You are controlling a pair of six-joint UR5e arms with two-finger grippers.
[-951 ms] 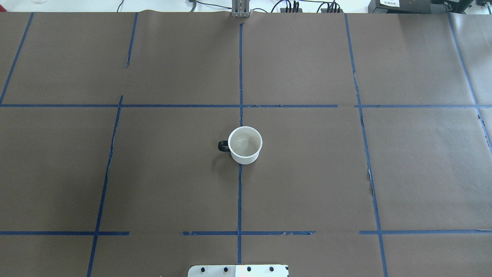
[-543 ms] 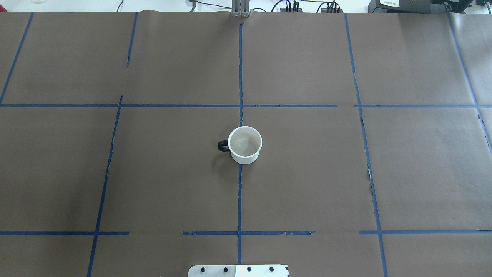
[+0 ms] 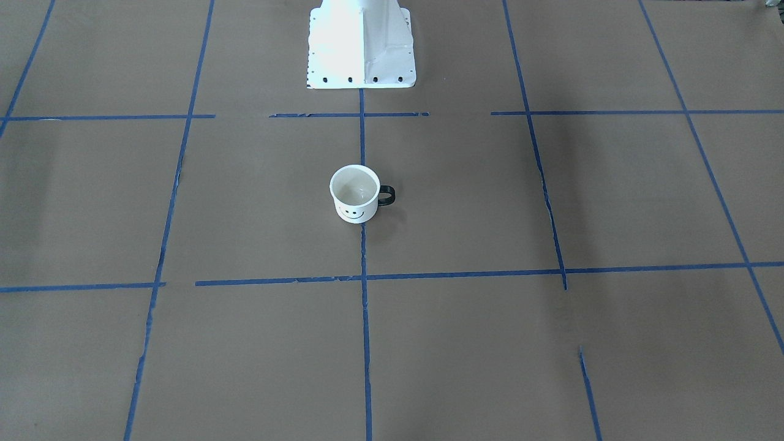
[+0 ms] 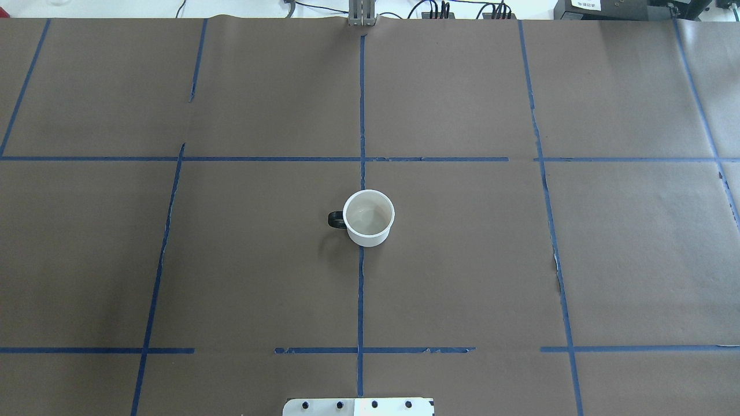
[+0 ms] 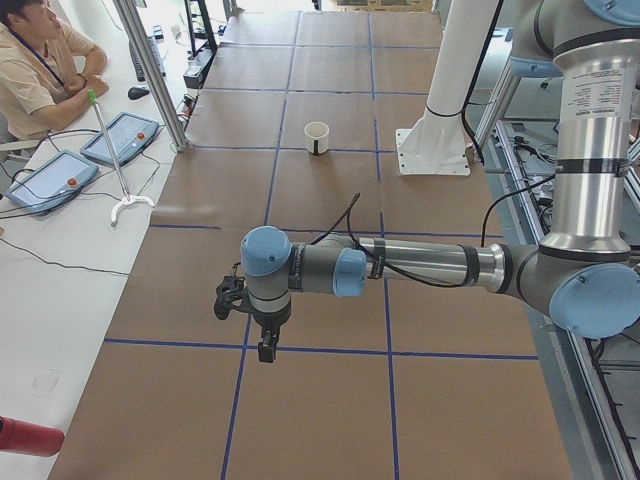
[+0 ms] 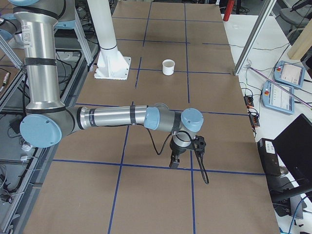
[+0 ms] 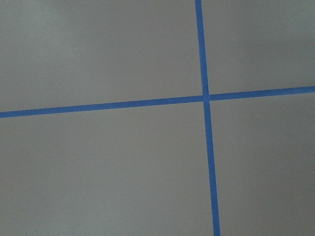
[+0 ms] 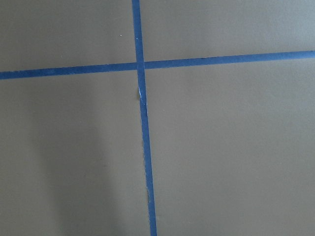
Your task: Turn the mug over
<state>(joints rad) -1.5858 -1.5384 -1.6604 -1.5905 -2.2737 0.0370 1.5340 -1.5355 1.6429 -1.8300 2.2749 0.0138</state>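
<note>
The mug (image 4: pixel 368 218) stands upright, mouth up, at the table's middle on the centre tape line. Its black handle points to the overhead view's left. The smiley face shows in the front-facing view (image 3: pixel 354 196). The mug also shows small in the left view (image 5: pixel 317 137) and the right view (image 6: pixel 168 67). My left gripper (image 5: pixel 268 350) hangs near the table's left end, far from the mug. My right gripper (image 6: pixel 174 163) hangs near the right end, also far away. I cannot tell whether either is open or shut. Both wrist views show only brown paper and blue tape.
The robot's white base (image 3: pixel 361 55) stands behind the mug. Brown paper with a blue tape grid (image 4: pixel 361 115) covers the table. An operator (image 5: pixel 40 70) sits beside teach pendants (image 5: pixel 120 138) across the table; more pendants (image 6: pixel 291 74) show in the right view.
</note>
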